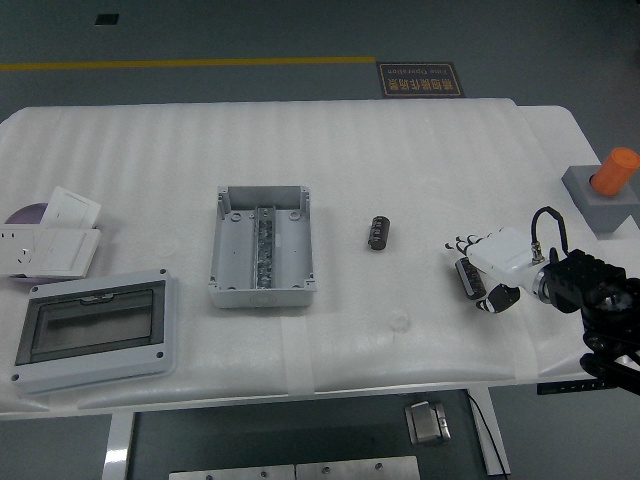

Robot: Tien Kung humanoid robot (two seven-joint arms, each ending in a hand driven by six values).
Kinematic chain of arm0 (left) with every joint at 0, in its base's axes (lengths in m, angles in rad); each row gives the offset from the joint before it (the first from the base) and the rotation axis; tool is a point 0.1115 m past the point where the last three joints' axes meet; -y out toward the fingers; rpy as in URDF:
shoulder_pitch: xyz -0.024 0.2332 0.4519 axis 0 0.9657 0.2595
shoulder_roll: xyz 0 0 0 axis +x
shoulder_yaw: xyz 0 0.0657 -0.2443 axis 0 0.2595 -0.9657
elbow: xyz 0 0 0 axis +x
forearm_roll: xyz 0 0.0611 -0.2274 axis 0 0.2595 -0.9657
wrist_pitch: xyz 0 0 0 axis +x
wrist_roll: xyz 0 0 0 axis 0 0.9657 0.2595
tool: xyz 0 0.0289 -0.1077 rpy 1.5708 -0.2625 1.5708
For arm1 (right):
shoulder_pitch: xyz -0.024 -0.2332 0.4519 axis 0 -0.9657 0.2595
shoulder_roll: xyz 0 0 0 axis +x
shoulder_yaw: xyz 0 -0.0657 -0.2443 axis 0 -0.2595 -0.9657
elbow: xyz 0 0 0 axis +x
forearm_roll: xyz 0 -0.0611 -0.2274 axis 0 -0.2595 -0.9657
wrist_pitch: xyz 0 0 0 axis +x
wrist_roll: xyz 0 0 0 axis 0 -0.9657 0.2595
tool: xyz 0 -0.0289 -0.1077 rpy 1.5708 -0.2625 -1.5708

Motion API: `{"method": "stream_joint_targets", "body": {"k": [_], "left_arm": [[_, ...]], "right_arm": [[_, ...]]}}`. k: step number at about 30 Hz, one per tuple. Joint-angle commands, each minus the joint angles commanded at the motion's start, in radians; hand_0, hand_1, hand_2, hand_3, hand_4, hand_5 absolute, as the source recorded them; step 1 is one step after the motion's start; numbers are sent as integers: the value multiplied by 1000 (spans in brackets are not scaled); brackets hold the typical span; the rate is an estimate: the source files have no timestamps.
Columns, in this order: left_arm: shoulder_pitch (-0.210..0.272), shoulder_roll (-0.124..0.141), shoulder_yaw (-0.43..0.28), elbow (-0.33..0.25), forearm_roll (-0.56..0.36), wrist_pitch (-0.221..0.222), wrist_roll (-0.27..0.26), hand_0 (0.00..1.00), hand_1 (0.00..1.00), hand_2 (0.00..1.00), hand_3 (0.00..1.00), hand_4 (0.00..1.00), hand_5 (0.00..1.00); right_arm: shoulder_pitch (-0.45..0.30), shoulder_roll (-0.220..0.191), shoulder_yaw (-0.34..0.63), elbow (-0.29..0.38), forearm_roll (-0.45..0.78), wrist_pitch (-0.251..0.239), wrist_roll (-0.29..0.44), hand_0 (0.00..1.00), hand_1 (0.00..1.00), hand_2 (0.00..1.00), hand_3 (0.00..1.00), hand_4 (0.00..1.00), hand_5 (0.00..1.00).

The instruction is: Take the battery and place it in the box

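While one battery [378,232] is left mid-tabletop beside the box [261,246], another battery [468,276] lies by the open right hand [490,268] near the right edge

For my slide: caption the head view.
Right hand on the white table, open by a battery; another battery beside the open grey box.

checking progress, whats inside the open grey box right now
The open grey box holds only a metal rail down its middle, no battery. One battery lies on the table; another lies by the open right hand.

Floor [250,30]: dark grey-green, with a yellow line [180,64] and a floor sign [421,80]
Bench [400,150]: white, padded top
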Motion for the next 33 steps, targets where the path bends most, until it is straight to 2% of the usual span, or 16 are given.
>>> {"method": "stream_joint_targets", "body": {"k": [6,7,12,13,25,30,31,33], "left_arm": [[1,-1,-3,0,1,1,-1,692,715,632,653,619,551],[1,-1,-3,0,1,1,-1,691,714,632,650,603,562],[0,-1,-6,-1,4,2,-1,691,714,632,650,603,562],[0,-1,-7,-1,5,2,-2,690,714,633,652,595,578],[1,-2,-11,-2,8,5,-8,690,713,631,654,590,588],[4,-3,-7,-1,3,7,-12,690,713,631,654,590,588],[5,-4,-6,-1,2,7,-12,690,712,631,654,588,590],[7,-5,-4,0,1,7,-11,690,712,631,654,588,590]], "right_arm": [[0,1,-3,-6,4,-4,4,586,653,850,998,741,323],[0,2,-4,-7,5,-5,5,575,627,755,836,625,308],[-1,3,-8,-16,6,-6,7,575,627,755,836,625,308],[-2,3,-9,-18,6,-7,8,566,617,722,746,571,300],[-6,0,5,-13,2,-45,23,562,610,691,707,543,282],[-17,-7,77,30,6,-48,11,562,610,691,707,543,282],[-19,-6,95,41,16,-48,8,547,597,663,674,541,286],[-24,0,132,63,41,-52,4,547,597,663,674,541,286]]}}
